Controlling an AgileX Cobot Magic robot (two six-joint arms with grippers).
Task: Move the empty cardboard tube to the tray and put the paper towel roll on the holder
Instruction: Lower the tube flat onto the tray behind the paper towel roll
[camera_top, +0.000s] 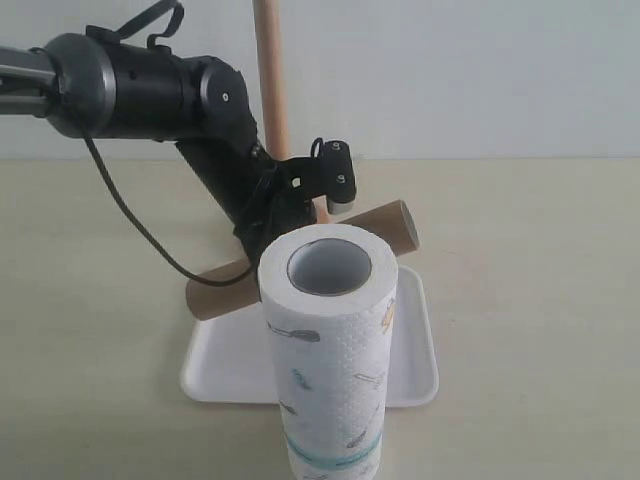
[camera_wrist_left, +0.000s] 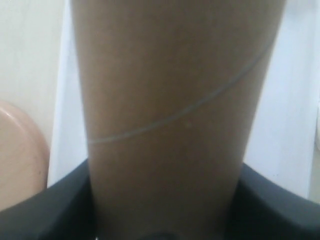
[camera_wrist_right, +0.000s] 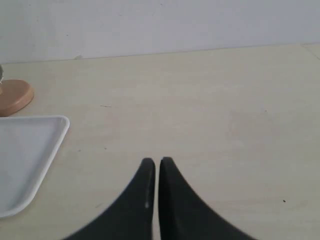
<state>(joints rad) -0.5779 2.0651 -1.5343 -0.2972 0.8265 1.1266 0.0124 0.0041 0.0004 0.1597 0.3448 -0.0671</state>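
The empty cardboard tube hangs slanted just above the tray, its middle hidden behind the paper towel roll. My left gripper is shut on the tube's middle. In the left wrist view the brown tube fills the picture between the black fingers, with the white tray under it. The roll stands upright in front, hollow core up. The holder's pole rises behind the arm; its disc base lies beside the tray. My right gripper is shut and holds nothing, well above bare table.
The left arm and its cable reach in from the left side. In the right wrist view, the tray's corner and the holder's base lie off to one side, and a pale wall stands behind the table.
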